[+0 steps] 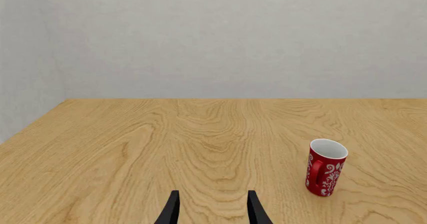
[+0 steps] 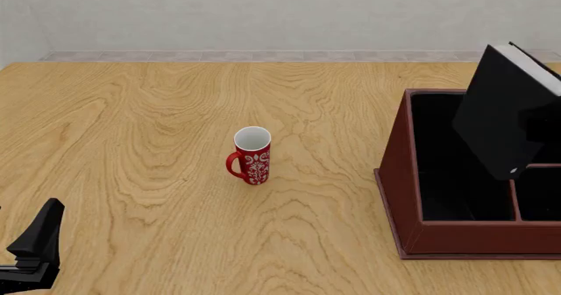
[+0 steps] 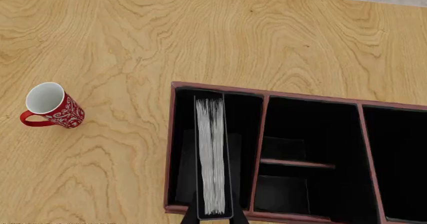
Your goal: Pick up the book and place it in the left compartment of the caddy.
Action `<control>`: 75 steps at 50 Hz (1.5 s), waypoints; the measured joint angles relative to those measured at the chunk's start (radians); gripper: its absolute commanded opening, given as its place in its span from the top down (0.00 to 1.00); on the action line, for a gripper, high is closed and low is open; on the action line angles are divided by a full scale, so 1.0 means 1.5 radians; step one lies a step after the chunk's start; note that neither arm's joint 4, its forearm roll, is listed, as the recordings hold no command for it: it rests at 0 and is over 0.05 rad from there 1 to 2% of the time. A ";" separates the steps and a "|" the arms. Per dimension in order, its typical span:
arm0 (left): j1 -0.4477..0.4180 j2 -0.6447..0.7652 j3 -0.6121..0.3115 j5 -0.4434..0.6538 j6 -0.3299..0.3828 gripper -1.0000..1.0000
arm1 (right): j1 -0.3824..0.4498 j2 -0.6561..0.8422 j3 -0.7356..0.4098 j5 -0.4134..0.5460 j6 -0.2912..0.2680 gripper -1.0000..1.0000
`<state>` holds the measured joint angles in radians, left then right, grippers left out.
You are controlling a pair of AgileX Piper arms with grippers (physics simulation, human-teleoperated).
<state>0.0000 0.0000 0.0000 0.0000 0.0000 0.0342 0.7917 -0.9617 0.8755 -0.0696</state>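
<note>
Front view: left tool (image 2: 33, 246), matte black, rests low with fingers apart above the grained wooden counter (image 2: 131, 144). A glossy red patterned mug (image 2: 251, 156) stands mid-counter. Right tool (image 3: 213, 216) grips the thick black book (image 2: 508, 111), tilted over the red-brown caddy (image 2: 396, 170), above its narrow black-lined left compartment (image 3: 183, 154).

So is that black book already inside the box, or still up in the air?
Still in the air. The book hangs tilted above the caddy, lined up over its left compartment, gripped by the right tool.
</note>
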 measured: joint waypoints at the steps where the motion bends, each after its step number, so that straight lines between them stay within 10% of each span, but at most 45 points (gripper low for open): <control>1: 0.000 0.000 0.000 0.000 0.000 0.00 | 0.000 0.001 0.002 -0.002 0.000 1.00; 75: 0.000 0.000 0.000 0.000 0.000 0.00 | 0.002 0.052 0.100 -0.125 0.028 1.00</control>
<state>0.0000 0.0000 0.0000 0.0000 0.0000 0.0378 0.8693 -0.8116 0.6877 -0.0269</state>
